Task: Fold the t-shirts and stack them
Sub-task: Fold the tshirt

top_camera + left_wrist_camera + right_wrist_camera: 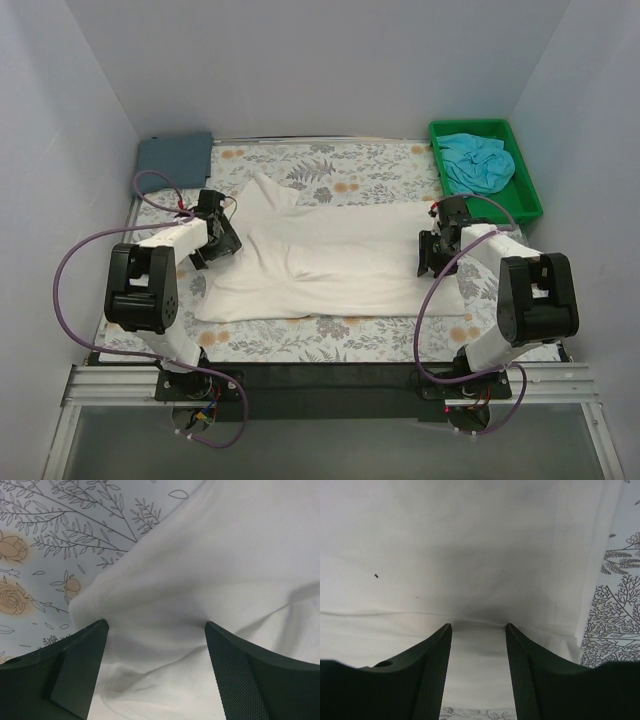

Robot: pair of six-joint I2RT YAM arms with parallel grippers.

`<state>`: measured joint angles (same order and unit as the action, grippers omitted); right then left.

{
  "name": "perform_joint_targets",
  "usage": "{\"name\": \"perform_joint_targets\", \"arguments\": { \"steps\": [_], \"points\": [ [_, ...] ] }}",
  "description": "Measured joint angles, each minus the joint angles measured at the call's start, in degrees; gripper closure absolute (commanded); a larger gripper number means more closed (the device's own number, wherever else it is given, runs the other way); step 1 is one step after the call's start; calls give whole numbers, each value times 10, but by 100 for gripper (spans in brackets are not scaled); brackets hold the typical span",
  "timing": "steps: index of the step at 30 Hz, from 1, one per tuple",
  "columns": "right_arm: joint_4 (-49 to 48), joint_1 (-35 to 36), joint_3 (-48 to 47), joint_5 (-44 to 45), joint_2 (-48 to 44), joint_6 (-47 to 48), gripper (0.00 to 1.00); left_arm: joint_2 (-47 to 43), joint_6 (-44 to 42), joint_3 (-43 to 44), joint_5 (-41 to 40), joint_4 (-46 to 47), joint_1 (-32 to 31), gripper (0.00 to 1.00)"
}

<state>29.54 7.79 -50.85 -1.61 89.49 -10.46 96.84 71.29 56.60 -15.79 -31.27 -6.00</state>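
Floral table cover (330, 165) carries the cream-white t-shirt (340, 265) at centre, the slate t-shirt (175, 158) folded at 11 o'clock, and the turquoise t-shirt (478, 160) bunched in a green bin (528, 195) at 1 o'clock. At 9 o'clock the left gripper (155, 626) gapes wide over the cream edge, gripping nothing. At 3 o'clock the right gripper (479, 626) stands half-open, tips seemingly touching cloth, nothing pinched.

Your rig: left arm (145, 290), right arm (530, 300), white links, chunky black joint housings. Purple cables (58, 285) loop from bases to wrists. Fingers (250, 675) matte black, wedge-shaped, finely knurled inner pads. Black base plate (320, 376) near edge.
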Motion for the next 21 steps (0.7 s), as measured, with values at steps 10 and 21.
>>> {"name": "perform_joint_targets", "arguments": {
  "steps": [10, 21],
  "points": [
    [-26, 0, 72, -4, -64, -17, 53, -69, 40, -70, 1, -16, 39, 28],
    [94, 2, -9, -11, -97, -9, 46, -118, 12, -24, 18, -74, 54, 48]
  ]
}}
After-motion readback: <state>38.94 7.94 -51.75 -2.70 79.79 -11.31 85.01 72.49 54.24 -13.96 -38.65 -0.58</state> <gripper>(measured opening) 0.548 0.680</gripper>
